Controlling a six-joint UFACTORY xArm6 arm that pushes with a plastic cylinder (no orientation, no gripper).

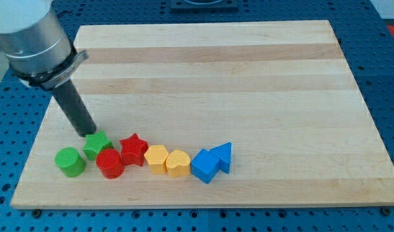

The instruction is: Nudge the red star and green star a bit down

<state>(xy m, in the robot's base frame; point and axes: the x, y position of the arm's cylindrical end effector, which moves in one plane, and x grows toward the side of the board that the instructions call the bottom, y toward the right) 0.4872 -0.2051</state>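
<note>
**1 raised camera, looking down at the board**

Only 1 view exists, set above the wooden board (210, 96) toward 6 o'clock, facing 12 o'clock and downward. It sits near enough that the board almost fills the frame.

Bright, even light, sharp focus, with small soft shadows close under the blocks on the wooden board (248, 77)

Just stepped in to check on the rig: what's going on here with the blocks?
My tip is at the upper-left edge of the green star, near the bottom left of the wooden board, set to nudge it down. The red star sits just to its right. A green cylinder and red cylinder lie below them; two yellow blocks and two blue blocks continue the row rightward.
</note>
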